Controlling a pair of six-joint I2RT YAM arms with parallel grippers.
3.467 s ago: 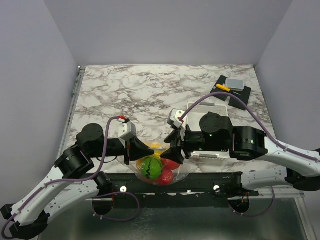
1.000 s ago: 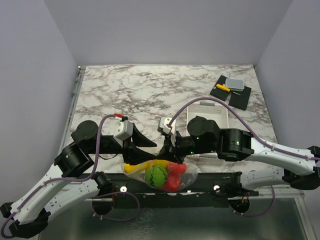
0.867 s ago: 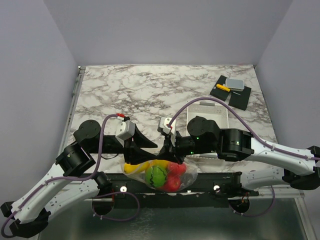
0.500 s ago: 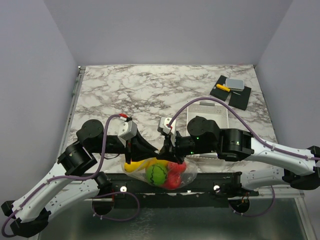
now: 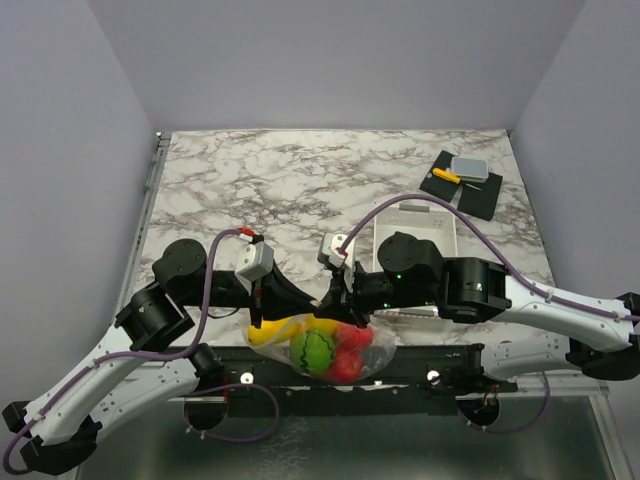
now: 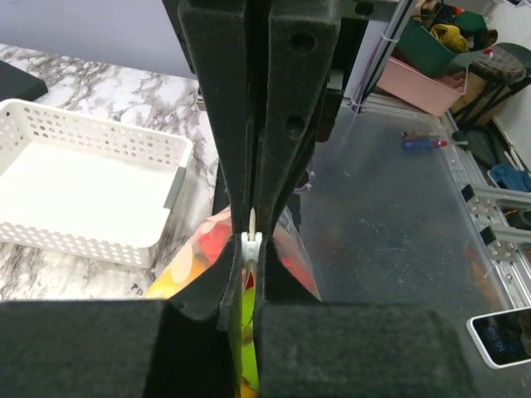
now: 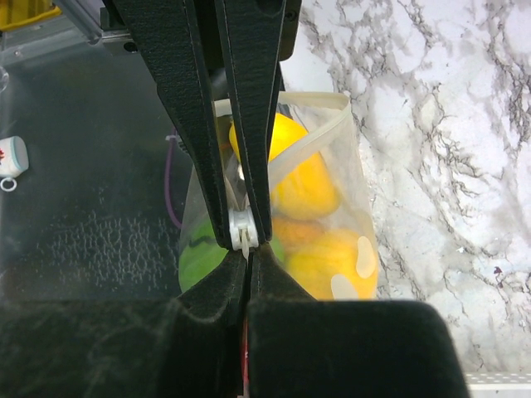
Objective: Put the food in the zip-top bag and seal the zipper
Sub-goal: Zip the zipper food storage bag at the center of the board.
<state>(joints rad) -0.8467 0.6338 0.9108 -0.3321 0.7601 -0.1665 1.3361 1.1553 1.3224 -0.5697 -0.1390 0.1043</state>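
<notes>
- The left gripper had just closed: a second earlier its jaws stood apart beside the bag's mouth, and now they were pinched flat on the zipper, a small pale piece showing between them in the left wrist view.
- It had also slid in toward the right gripper, so the two tips sat just beside each other over the top of the bag.
- The right gripper had not changed; it stayed clamped on the same mouth edge, jaws narrow, with the bag hanging under it in the right wrist view.
- The food was already inside: a green striped ball in the middle, a yellow piece to its left and red pieces to its right, all behind clear plastic.
- The bag hung at the near edge of the table, partly over the black frame below it.
- By my reading, loading was done and sealing was under way; a second pinch point should let one gripper run along the strip while the other anchors it.
- Whether any length of the strip was already pressed shut, I could not tell.
- Both forearms lay low, reaching inward from either side, elbows out, wrists level with the bag's mouth.
- The white basket stood behind the right arm.
</notes>
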